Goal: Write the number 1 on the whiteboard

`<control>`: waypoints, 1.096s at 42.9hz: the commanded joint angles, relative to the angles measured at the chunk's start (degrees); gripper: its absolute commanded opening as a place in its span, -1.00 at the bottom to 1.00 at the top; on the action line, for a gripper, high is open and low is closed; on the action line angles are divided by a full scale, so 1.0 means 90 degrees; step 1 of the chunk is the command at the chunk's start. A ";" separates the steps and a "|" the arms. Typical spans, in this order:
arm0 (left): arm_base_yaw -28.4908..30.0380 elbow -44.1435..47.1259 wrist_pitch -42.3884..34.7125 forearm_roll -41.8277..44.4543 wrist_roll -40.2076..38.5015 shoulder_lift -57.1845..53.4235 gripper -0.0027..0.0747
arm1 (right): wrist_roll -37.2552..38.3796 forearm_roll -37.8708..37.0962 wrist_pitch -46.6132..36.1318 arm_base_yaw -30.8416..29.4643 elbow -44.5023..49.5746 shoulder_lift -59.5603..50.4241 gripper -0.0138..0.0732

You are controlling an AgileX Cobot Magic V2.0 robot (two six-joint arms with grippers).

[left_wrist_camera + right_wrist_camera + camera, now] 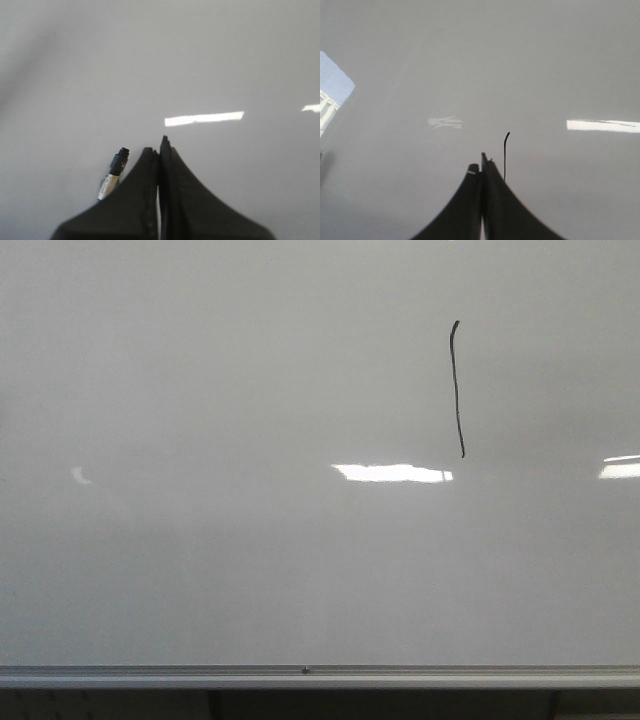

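Observation:
The whiteboard (250, 540) fills the front view, glossy pale grey, with a silver edge strip (300, 676) along the bottom. The number 1 (457, 390) is a thin black vertical stroke at the upper right, with a tiny hook at its top. Neither gripper shows in the front view. My left gripper (160, 145) is shut with nothing between its jaws, over the bare board (150, 60). A black-tipped marker (115, 170) shows beside its left finger, its lower end hidden. My right gripper (482, 162) is shut and empty, with the stroke (505, 155) just beyond it.
Bright rectangular light glares sit on the board (392, 473) and at its right edge (620, 468). A faint white smudge (445, 122) and a blue window reflection (332, 90) show in the right wrist view. A dark gap lies below the edge strip.

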 commanded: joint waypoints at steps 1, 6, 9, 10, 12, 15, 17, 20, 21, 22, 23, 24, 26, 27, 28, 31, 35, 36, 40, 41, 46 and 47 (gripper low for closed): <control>-0.0326 0.0356 -0.0906 0.0850 -0.1142 -0.0319 -0.98 | -0.0043 0.0121 -0.0233 -0.0040 -0.0162 0.0030 -0.95; -0.0233 0.0894 -0.0906 0.0695 -0.1154 -0.0813 -0.98 | -0.0043 0.0121 -0.0233 -0.0040 -0.0162 0.0030 -0.95; -0.0089 0.1089 -0.0881 0.0630 -0.1110 -0.1057 -0.98 | -0.0043 0.0121 -0.0233 -0.0040 -0.0162 0.0030 -0.95; -0.0044 0.1132 -0.0881 0.0595 -0.1091 -0.1045 -0.98 | -0.0043 0.0121 -0.0233 -0.0040 -0.0162 0.0030 -0.95; 0.0070 0.1172 -0.0825 0.0593 -0.1090 -0.1015 -0.98 | -0.0043 0.0121 -0.0228 -0.0040 -0.0162 0.0030 -0.95; 0.0216 0.1274 -0.0780 0.0579 -0.1090 -0.1032 -0.98 | -0.0043 0.0121 -0.0227 -0.0040 -0.0162 0.0039 -0.95; 0.0327 0.1373 -0.0817 0.0567 -0.1090 -0.1032 -0.98 | -0.0043 0.0121 -0.0227 -0.0040 -0.0162 0.0039 -0.95; 0.0482 0.1555 -0.0910 0.0523 -0.1090 -0.1032 -0.98 | -0.0043 0.0121 -0.0227 -0.0040 -0.0162 0.0039 -0.95; 0.0526 0.1620 -0.0983 0.0523 -0.1090 -0.1032 -0.98 | -0.0043 0.0121 -0.0222 -0.0040 -0.0162 0.0038 -0.95; 0.0578 0.1712 -0.1051 0.0489 -0.1090 -0.1032 -0.98 | -0.0043 0.0121 -0.0222 -0.0040 -0.0162 0.0038 -0.95; 0.0615 0.1781 -0.1145 0.0468 -0.1090 -0.1032 -0.98 | -0.0043 0.0121 -0.0222 -0.0040 -0.0162 0.0038 -0.95; 0.0651 0.1782 -0.1084 0.0453 -0.1090 -0.1032 -0.98 | -0.0043 0.0121 -0.0228 -0.0040 -0.0162 0.0038 -0.95; 0.0702 0.1765 -0.1020 0.0442 -0.1090 -0.1032 -0.98 | -0.0043 0.0121 -0.0223 -0.0040 -0.0162 0.0038 -0.95; 0.0720 0.1765 -0.1025 0.0442 -0.1090 -0.1032 -0.98 | -0.0043 0.0121 -0.0223 -0.0040 -0.0162 0.0038 -0.95; 0.0730 0.1765 -0.1025 0.0442 -0.1090 -0.1032 -0.98 | -0.0043 0.0121 -0.0223 -0.0040 -0.0162 0.0038 -0.95; 0.0745 0.1765 -0.1025 0.0442 -0.1090 -0.1032 -0.98 | -0.0043 0.0121 -0.0223 -0.0040 -0.0162 0.0038 -0.95; 0.0745 0.1765 -0.1028 0.0442 -0.1090 -0.1032 -0.98 | -0.0043 0.0121 -0.0223 -0.0040 -0.0162 0.0038 -0.95; 0.0745 0.1765 -0.1028 0.0442 -0.1090 -0.1032 -0.98 | -0.0043 0.0121 -0.0223 -0.0040 -0.0162 0.0038 -0.95; 0.0745 0.1765 -0.1028 0.0442 -0.1090 -0.1032 -0.98 | -0.0043 0.0121 -0.0223 -0.0040 -0.0162 0.0038 -0.95; 0.0745 0.1765 -0.1028 0.0442 -0.1090 -0.1032 -0.98 | -0.0043 0.0121 -0.0223 -0.0040 -0.0162 0.0038 -0.95; 0.0745 0.1765 -0.1028 0.0442 -0.1090 -0.1032 -0.98 | -0.0043 0.0121 -0.0223 -0.0040 -0.0162 0.0038 -0.95; 0.0745 0.1765 -0.1028 0.0442 -0.1090 -0.1032 -0.98 | -0.0043 0.0121 -0.0223 -0.0040 -0.0162 0.0038 -0.95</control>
